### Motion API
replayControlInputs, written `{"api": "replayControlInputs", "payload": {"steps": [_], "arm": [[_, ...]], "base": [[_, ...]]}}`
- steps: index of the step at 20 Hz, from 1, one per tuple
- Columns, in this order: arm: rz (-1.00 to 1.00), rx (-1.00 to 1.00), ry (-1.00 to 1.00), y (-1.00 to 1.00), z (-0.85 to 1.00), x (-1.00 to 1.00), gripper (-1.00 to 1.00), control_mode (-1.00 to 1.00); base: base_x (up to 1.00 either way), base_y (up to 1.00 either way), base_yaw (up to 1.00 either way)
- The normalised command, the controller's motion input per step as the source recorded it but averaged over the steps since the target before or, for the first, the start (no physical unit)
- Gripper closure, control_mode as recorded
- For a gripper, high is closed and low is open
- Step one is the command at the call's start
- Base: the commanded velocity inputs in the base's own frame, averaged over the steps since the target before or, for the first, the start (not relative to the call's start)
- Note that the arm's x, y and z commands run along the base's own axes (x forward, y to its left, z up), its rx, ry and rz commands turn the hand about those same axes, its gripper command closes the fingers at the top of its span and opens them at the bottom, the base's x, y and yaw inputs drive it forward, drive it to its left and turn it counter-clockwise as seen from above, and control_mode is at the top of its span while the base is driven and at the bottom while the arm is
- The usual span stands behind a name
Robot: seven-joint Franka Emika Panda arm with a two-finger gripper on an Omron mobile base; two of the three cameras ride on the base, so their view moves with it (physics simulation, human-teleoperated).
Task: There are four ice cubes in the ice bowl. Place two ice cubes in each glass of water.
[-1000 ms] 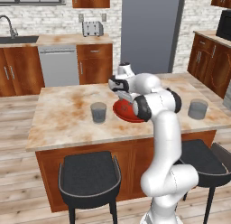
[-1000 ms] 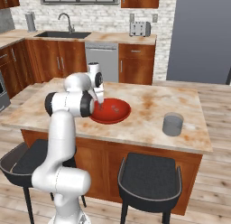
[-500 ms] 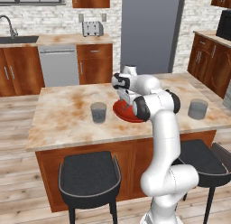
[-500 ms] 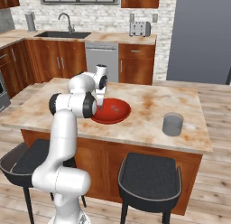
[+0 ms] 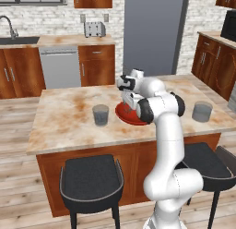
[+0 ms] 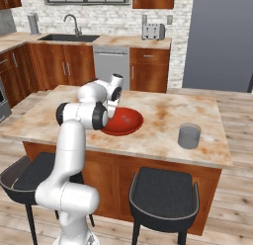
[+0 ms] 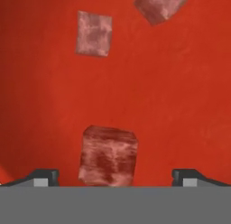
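Tool (image 7: 115, 180): spread wide and released, nothing grasped; its two dark tips are seen at 7 and 5 o'clock of the hand view, one on each side of a cube.
Nearest ice cube (image 7: 109, 156): lying on the bowl floor at 6 o'clock of the hand view, between the tips but not yet pinched; the straddle is judged to prepare a squeeze across its flat faces.
Other ice cubes: one (image 7: 94, 33) at 11 o'clock, another (image 7: 161, 5) cut by the edge at 1 o'clock, both well apart from the tips.
Ice bowl (image 5: 125, 113): red, resting mid-desk (image 5: 64, 117) beneath the bent wrist, so the cubes are reached from above.
Left glass of water (image 5: 100, 115): upright, near the bowl at its 9 o'clock in the left base view.
Right glass of water (image 5: 202, 111): upright, well apart at 3 o'clock.
Step judged: first pick being lined up; no cube is seen in either glass.
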Motion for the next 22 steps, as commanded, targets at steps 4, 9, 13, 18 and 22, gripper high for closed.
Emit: {"api": "replayControlInputs", "payload": {"steps": [4,9,13,18,22], "arm": [[-0.01,0.05,0.00,0.00,-0.17,0.01,-1.00,-1.00],[-0.01,0.03,-0.01,0.00,-0.16,0.08,-1.00,-1.00],[-0.01,0.02,-0.01,0.00,-0.13,0.30,-1.00,-1.00],[0.00,0.00,-0.02,0.03,-0.08,0.26,-1.00,-1.00],[0.00,0.02,-0.01,0.04,-0.07,0.01,-1.00,-1.00]], "base": [[0.00,0.00,0.00],[0.00,0.00,0.00],[0.00,0.00,0.00],[0.00,0.00,0.00],[0.00,0.00,0.00]]}}
